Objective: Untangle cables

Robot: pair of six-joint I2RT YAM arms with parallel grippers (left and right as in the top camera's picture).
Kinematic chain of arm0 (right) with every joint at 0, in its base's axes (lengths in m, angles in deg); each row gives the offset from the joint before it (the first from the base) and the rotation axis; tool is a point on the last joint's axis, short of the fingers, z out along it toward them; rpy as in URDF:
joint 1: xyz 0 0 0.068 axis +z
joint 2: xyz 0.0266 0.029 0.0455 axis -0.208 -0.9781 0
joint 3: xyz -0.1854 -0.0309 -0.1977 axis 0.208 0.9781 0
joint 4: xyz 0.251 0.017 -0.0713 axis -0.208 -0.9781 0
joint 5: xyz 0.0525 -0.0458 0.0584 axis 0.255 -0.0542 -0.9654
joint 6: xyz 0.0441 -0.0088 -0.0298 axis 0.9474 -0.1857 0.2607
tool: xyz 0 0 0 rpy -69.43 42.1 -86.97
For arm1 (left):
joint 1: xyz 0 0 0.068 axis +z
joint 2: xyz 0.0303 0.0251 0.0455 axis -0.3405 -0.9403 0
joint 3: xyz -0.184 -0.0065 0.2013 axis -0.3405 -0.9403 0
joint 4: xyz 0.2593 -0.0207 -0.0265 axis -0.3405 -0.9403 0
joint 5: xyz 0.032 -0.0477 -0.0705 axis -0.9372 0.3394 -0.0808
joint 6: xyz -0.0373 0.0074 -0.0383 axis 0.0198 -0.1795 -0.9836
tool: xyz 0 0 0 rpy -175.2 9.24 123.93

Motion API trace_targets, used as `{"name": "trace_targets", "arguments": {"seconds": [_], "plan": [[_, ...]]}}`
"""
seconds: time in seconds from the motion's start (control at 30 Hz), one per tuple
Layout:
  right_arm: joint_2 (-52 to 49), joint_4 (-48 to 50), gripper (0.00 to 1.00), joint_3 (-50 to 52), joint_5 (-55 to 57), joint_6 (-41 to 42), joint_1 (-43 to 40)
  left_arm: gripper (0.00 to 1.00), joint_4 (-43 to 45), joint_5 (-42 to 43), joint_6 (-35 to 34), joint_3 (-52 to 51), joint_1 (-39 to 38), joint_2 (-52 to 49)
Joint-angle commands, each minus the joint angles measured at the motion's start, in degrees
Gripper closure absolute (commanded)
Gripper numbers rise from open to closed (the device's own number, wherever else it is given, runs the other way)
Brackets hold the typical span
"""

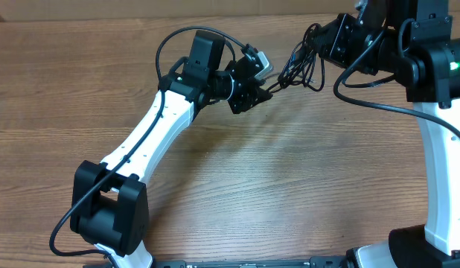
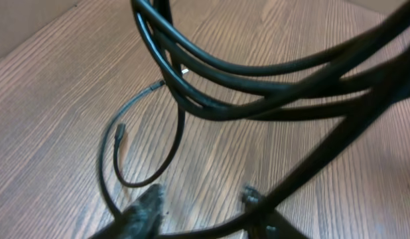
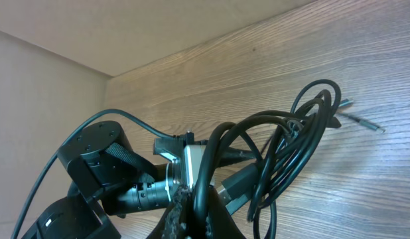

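Black cables [image 1: 304, 67] hang clamped in the right end effector [image 3: 192, 209]; left end effector [image 2: 200, 202] state unclear.

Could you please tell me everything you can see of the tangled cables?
The cables are thin, black, rubbery-looking cords looped into one loose tangle, with small plug ends sticking out. The bundle appears lifted above the wooden table near its far edge, held by the right end effector, which is shut on several strands. The left end effector reaches into the lower loops; whether it grips a strand is unclear.
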Motion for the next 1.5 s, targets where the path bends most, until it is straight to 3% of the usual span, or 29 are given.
{"name": "trace_targets", "arguments": {"seconds": [0.0, 0.13, 0.37, 0.47, 0.6, 0.93, 1.47], "plan": [[1.4, 0.5, 0.96, -1.7, -1.5, -0.3, -0.2, 0.77, 0.8, -0.3, -1.7, 0.4, -0.5, 0.5], [1.4, 0.5, 0.96, -1.7, -1.5, -0.4, -0.2, 0.95, 1.0, -0.6, -2.3, 0.4, -0.5, 0.5], [1.4, 0.1, 0.96, -1.7, 3.0, -0.4, -0.2, 0.96, -3.3, -16.1, -5.7, 0.4, -0.5, 0.5], [1.4, -0.7, 0.96, -1.7, 8.9, -0.4, -0.2, 0.96, -5.6, -29.8, -10.1, 0.4, -0.1, 0.5], [1.4, -2.3, 0.96, -1.7, 15.8, -0.4, -0.2, 0.96, -6.5, -37.9, -14.8, 0.4, 1.3, 0.5], [1.4, -5.1, 0.96, -1.7, 24.9, -0.3, -2.8, 0.96, -8.6, -38.1, -21.0, 0.4, 9.3, 0.6], [1.4, -8.4, 0.96, -1.7, 25.3, -3.5, -22.7, 0.96, -10.6, -39.2, -26.6, 0.4, 22.4, 0.6]]}}
